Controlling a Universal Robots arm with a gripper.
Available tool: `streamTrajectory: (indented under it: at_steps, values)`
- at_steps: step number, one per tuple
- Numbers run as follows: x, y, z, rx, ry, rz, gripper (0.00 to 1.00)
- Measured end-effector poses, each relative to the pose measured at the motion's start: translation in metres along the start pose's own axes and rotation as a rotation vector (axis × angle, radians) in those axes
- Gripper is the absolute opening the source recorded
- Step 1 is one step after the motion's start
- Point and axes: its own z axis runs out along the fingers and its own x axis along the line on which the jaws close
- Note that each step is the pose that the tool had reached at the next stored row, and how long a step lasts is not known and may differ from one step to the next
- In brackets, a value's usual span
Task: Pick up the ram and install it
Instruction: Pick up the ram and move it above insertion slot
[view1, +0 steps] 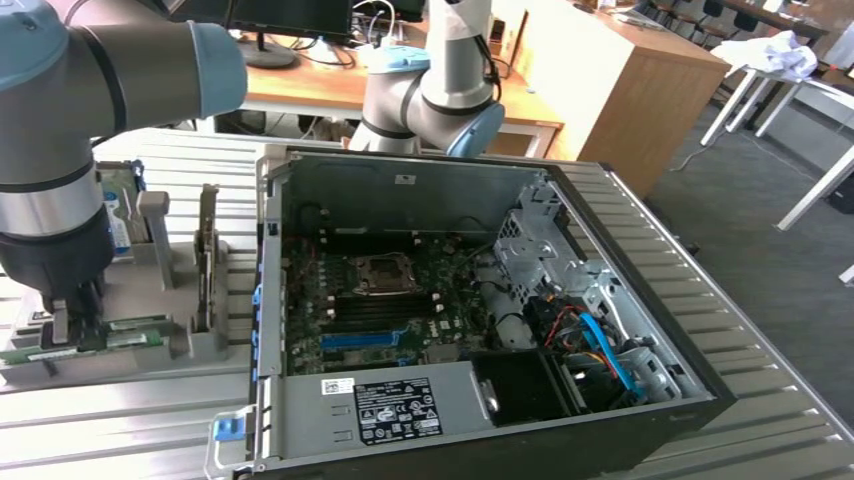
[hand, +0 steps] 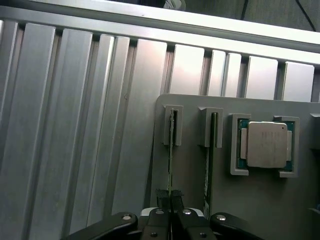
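Observation:
The ram (hand: 171, 145) stands on its edge in a slot of the grey holder (hand: 192, 165), a thin green stick seen edge-on. My gripper (hand: 170, 197) is shut on it, its black fingertips (hand: 162, 196) pinching the stick from both sides. In the exterior view my gripper (view1: 70, 328) reaches down onto the holder (view1: 147, 360) at that view's left, over the green ram (view1: 43, 354). The open computer case (view1: 287, 400) lies beside it, with its motherboard memory slots (view1: 380, 318) facing up.
A second green stick (hand: 213, 145) stands in the neighbouring slot, and a square silver processor chip (hand: 265, 144) sits in its pocket further along. An upright card (view1: 207, 260) and posts rise from the holder. The ribbed metal table (view1: 747, 330) surrounds the case.

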Motion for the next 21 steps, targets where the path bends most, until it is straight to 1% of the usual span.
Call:
streamTrajectory:
  at_steps: [21]
  values:
    - [0.000,0.0009,-0.0190,-0.0010,0.0078,0.000,0.13]
